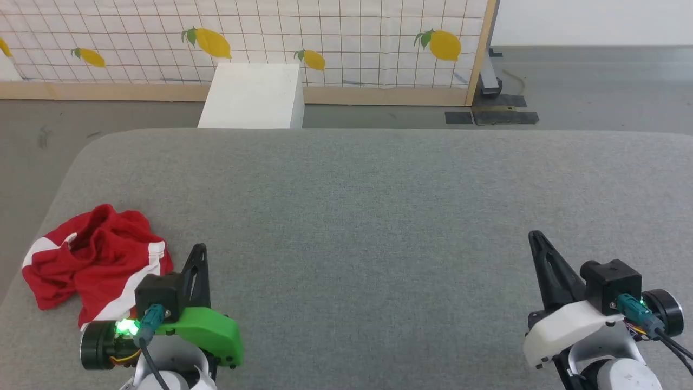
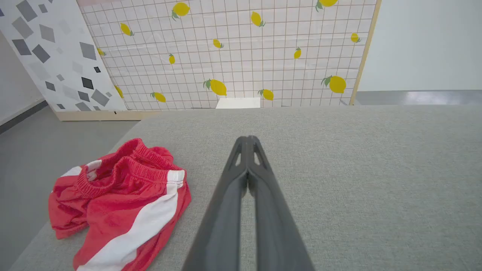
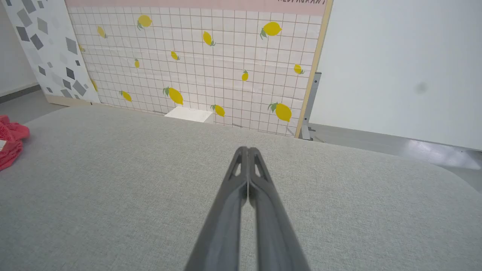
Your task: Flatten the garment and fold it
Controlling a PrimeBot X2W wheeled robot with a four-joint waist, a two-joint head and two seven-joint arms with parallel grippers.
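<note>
garment: red shorts (image 1: 92, 260) with white side stripes. We see them bunched in a heap at the near-left corner of the grey padded table (image 1: 379, 206), close to its left edge. Not flattened, folding not started.
left gripper: (image 2: 247, 140) fingers pressed together, nothing between them. It sits just right of the heap; it does not touch the cloth.
right gripper: (image 3: 247, 149) also closed and empty, over bare table, well apart from the garment.
risk 1: the heap lies near the table edge. We judge that a sideways drag or push to the left could slide it off.
risk 2: the layers are stacked and crumpled. A pinch from above may take several layers at once, so a lift would raise a lump and spread nothing.
risk 3: both fingers are shut. Going down without opening would only poke or shove the cloth.
risk 4: the right arm has a long reach across. We think the arms could crowd each other over the left corner.
hidden: in the head view the left wrist body covers the garment's near-right part.
cut off: the right wrist view catches only a red sliver at its left edge.
hard to tell: the waistband (image 2: 128, 171) is clear, but we cannot make out the leg openings or hems, nor which side faces up.
</note>
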